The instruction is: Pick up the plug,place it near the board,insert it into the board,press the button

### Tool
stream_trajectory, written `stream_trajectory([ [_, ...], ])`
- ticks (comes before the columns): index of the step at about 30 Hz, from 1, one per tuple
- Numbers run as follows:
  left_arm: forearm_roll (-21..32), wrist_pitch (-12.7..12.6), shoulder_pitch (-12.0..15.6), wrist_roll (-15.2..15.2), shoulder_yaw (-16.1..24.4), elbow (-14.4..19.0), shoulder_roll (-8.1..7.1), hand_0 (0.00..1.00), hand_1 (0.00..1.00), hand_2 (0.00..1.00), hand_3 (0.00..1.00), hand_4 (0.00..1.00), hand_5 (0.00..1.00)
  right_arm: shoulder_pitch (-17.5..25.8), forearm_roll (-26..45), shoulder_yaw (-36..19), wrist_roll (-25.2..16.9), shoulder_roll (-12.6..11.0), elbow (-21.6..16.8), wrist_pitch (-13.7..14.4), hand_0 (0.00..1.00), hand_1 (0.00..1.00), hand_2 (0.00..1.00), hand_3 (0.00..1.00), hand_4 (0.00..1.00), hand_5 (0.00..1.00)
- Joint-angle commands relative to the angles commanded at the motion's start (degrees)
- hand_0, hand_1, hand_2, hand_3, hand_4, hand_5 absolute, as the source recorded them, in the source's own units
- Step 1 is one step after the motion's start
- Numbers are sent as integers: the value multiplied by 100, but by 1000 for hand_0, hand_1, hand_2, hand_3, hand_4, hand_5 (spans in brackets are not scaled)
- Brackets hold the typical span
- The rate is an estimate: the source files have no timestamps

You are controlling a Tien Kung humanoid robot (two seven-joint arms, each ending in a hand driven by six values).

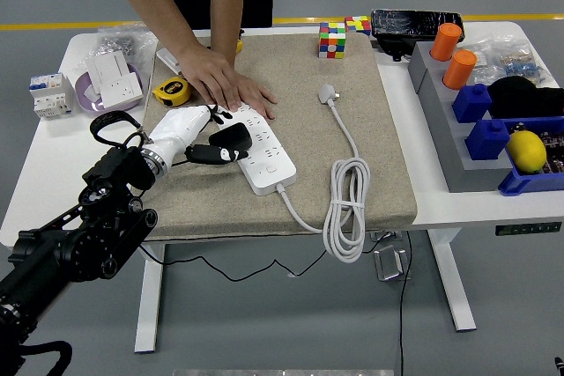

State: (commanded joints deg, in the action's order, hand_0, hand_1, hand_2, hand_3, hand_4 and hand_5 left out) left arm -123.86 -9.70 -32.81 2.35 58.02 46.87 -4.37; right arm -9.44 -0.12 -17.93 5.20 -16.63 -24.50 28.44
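The left hand (198, 134) enters from the lower left on a black arm and sits over the left part of the tan mat (370, 129) that covers the middle of the white counter (53, 165). Its white fingers (211, 114) are loosely extended toward the power strip (260, 151), and the dark thumb (227, 140) reaches to the strip's left edge. The hand has hold of nothing. Whether the thumb actually touches the strip cannot be told from this view. The right hand is out of view.

The power strip lies diagonally on the mat, its far end up and to the left, its near end down and to the right. A person's hand (225, 85) at the far side presses flat on the strip's far end, just above the robot's fingers.

The plug (329, 93) lies on the mat well apart from the left hand, to the right of the strip and level with its far end. Its white cable (348, 209) runs toward the near edge of the mat, gathers in a coil, and loops back to the strip's near end.

A yellow tape measure (170, 90) rests on the mat just left of the person's hand. A colour cube (332, 40) stands at the mat's far edge.
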Motion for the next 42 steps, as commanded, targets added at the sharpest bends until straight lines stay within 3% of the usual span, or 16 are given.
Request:
stream_trajectory([
  [6, -79, -178, -31, -3, -56, -58, 9, 597, 700, 662, 690, 998, 569, -14, -3, -5, 1, 3, -1, 0, 938, 872, 811, 806, 998, 998],
  [8, -103, -220, -46, -6, -72, -80, 10, 547, 673, 620, 633, 998, 539, -20, -5, -10, 1, 2, -2, 0, 938, 871, 811, 806, 998, 998],
  [30, -236, -268, -167, -8, -168, -414, 62, 532, 654, 598, 610, 998, 521, -58, 0, 6, 4, -5, 1, 3, 938, 872, 811, 805, 998, 998],
  [31, -231, -272, -168, -8, -166, -415, 64, 517, 629, 557, 583, 998, 513, -59, 0, 7, 4, -4, 1, 3, 938, 872, 811, 805, 998, 998],
  [42, -282, -321, -129, -26, -193, -461, 87, 501, 602, 528, 554, 998, 510, -23, 7, 34, 4, -12, 3, 5, 938, 872, 811, 805, 998, 998],
])
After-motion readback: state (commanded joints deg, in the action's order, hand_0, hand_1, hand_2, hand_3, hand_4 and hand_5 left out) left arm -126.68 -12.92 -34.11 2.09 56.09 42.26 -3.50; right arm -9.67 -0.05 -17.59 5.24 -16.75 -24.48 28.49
